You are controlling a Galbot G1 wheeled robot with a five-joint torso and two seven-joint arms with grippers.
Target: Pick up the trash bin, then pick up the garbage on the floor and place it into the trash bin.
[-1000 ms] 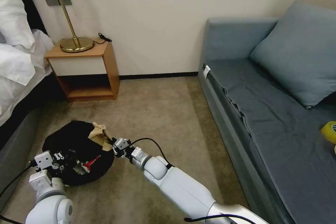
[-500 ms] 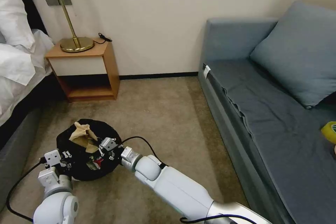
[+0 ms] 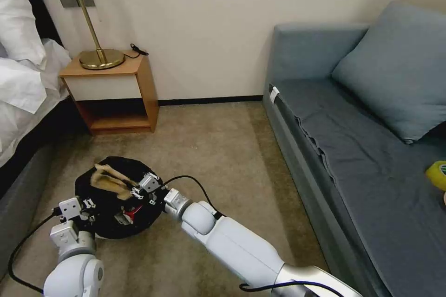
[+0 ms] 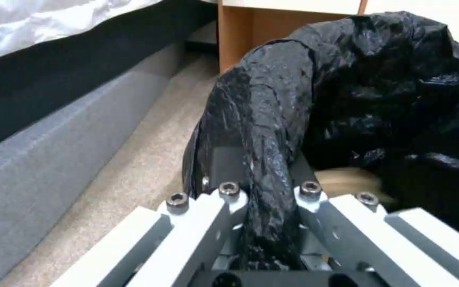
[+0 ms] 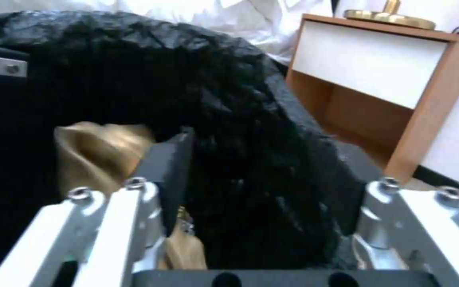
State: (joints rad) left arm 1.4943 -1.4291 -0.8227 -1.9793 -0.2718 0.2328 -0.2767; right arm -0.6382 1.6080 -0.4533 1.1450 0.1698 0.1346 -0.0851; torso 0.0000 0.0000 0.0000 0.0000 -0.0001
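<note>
Left gripper on trash bin (rim)

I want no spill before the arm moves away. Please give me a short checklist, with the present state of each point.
1. Left gripper clamped on the trash bin rim: ok.
2. Right gripper open, fingers apart over the rim: ok.
3. Tan paper bag released: ok.
4. Tan paper bag fully inside: not ok, it sits high at the mouth.
5. Red-and-white wrapper inside: ok.
6. Carpet free of more garbage: cannot tell.
</note>
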